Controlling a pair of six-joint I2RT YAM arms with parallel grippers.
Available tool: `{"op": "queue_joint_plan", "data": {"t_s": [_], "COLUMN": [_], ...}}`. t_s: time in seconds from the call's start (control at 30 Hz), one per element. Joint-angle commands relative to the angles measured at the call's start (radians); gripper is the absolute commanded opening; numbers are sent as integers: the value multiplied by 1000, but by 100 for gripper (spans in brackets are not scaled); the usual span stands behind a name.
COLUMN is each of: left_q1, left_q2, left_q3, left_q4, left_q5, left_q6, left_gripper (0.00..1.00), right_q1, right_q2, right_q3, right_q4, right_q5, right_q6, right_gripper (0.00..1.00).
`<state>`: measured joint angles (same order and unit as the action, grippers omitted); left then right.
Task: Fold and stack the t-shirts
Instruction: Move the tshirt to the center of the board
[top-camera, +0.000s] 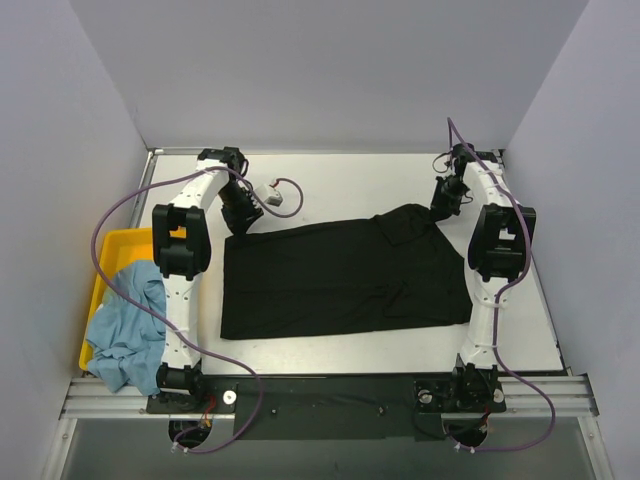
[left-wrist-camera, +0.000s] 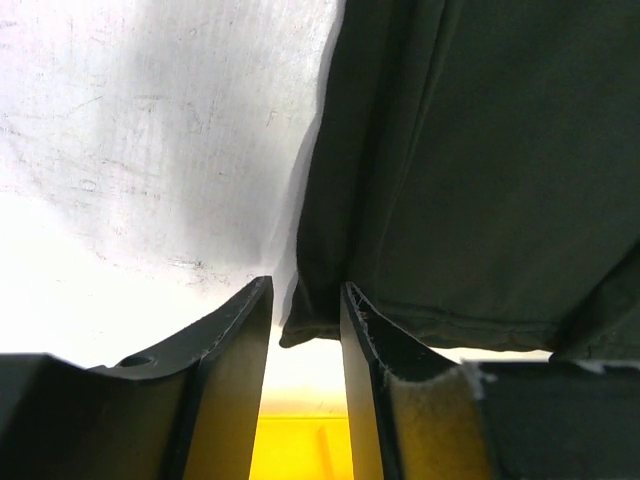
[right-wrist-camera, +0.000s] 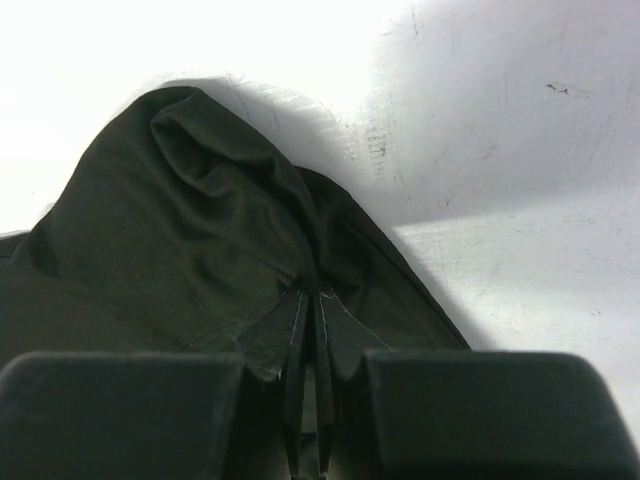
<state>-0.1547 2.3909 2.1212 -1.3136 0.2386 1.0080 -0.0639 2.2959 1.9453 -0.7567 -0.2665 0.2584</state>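
A black t-shirt (top-camera: 340, 280) lies spread flat across the middle of the table. My left gripper (top-camera: 243, 218) stands at its far left corner. In the left wrist view its jaws (left-wrist-camera: 305, 290) stand apart, and the hemmed corner of the black t-shirt (left-wrist-camera: 470, 170) hangs loose between the tips. At the shirt's far right corner is my right gripper (top-camera: 441, 205). In the right wrist view this gripper (right-wrist-camera: 312, 293) is shut on a bunched fold of the black t-shirt (right-wrist-camera: 180, 220). A light blue t-shirt (top-camera: 130, 320) lies crumpled in the tray at the left.
The yellow tray (top-camera: 115, 245) sits at the table's left edge, and the blue shirt spills over its near rim. The tray (left-wrist-camera: 300, 450) also shows between the left fingers. Pale grey walls close in the table (top-camera: 340, 185) on three sides. Cables loop beside both arms.
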Motion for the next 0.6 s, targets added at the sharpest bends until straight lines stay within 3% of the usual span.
{"op": "queue_joint_plan", "data": {"t_s": [0.0, 0.27, 0.47, 0.57], "left_q1": [-11, -19, -17, -19], "left_q2": [-75, -81, -148, -128], "left_q3": [0, 20, 33, 14], "left_q4": [-84, -109, -61, -91], "left_q5": [59, 74, 223, 190], "left_q6": [56, 49, 9, 7], "left_gripper": [44, 52, 55, 54], "right_q1": [3, 3, 3, 3], "right_q2": [-84, -102, -105, -108], "right_q3": [-3, 1, -6, -16], "right_q4": [-58, -59, -59, -59], "right_q5": [20, 15, 18, 21], "right_q6": [-10, -11, -16, -16], "right_gripper": [0, 0, 0, 0]}}
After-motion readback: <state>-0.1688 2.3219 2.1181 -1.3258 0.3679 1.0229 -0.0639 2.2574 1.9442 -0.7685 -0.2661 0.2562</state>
